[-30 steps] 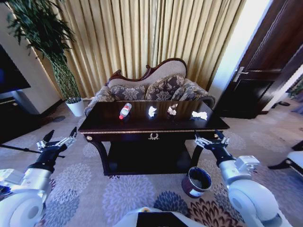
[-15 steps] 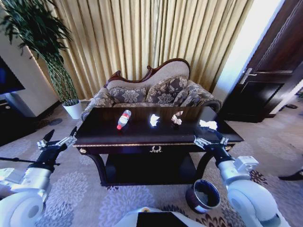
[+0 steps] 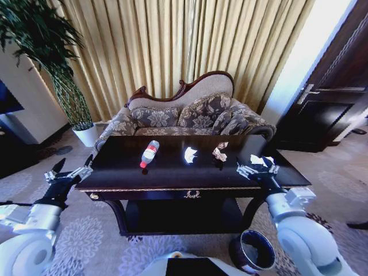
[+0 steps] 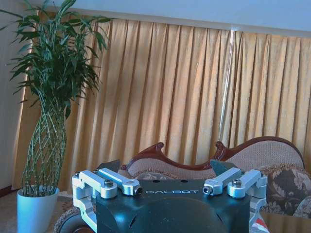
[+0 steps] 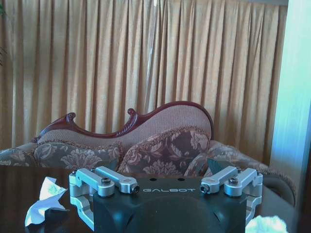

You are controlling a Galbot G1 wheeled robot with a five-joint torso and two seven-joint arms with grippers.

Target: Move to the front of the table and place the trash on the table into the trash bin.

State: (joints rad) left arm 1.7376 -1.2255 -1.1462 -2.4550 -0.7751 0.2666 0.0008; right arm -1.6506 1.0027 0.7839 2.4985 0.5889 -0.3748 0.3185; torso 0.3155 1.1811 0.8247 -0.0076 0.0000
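At the lower right of my head view the round dark trash bin [image 3: 253, 257] stands just beside the dark glossy wooden table [image 3: 115, 175], handy for drops. I hold both grippers, left [image 3: 70, 172] and right [image 3: 256, 168], jaws spread wide, level with the tabletop. Beyond them, mid-frame, lie the clear red-labelled plastic bottle [image 3: 149, 153], crumpled white paper [image 3: 190, 154] and beige wrapper [image 3: 219, 152]; my right wrist view shows another white scrap [image 5: 265, 224] at its lower right.

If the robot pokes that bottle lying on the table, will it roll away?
Probably. The bottle lies on its side on the glossy table, so a sideways nudge would likely roll it. It looks clear and maybe empty, so likely light and easily squashed.
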